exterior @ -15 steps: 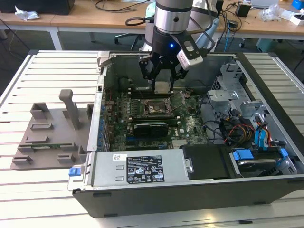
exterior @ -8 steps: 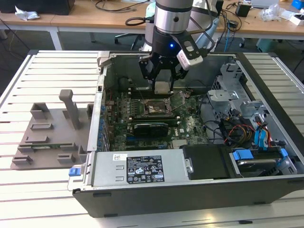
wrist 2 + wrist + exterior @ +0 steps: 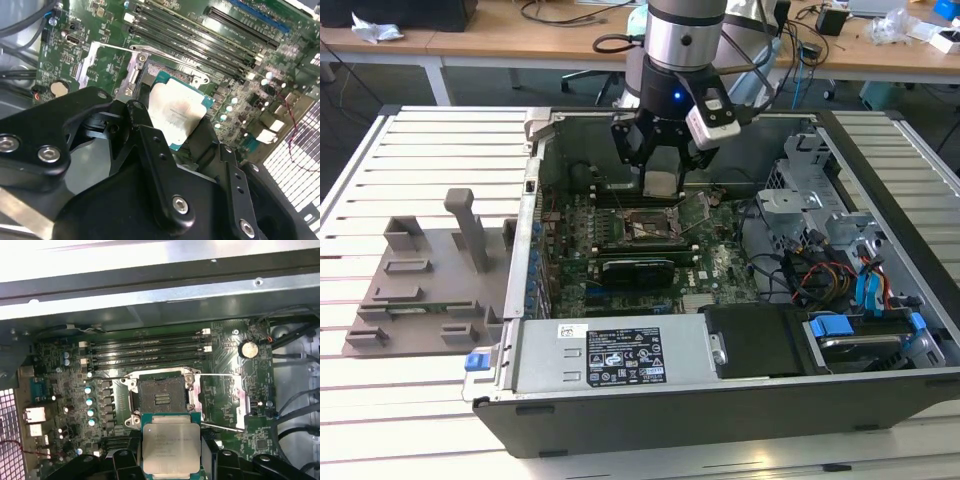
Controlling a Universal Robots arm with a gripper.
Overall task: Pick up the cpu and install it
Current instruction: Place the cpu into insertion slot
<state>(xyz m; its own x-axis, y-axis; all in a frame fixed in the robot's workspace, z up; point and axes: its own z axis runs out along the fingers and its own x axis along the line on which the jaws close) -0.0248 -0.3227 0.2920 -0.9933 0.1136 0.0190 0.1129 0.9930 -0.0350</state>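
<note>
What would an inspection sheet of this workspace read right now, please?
Surface: white slatted table bearing an open dark computer case.
Job's things: silver-topped square cpu held above the open black motherboard socket, not yet seated.
Clutter: grey plastic tray beside the case.
Grippers: black gripper with fingers shut on the cpu.
Cables: coloured wire bundle inside the case, at the exterior view's right.
Surroundings: wooden desks behind.

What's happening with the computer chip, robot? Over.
Gripper: jaws shut on the chip. Chip held above the empty socket, not in yet. Lid open, out of the way.
</note>
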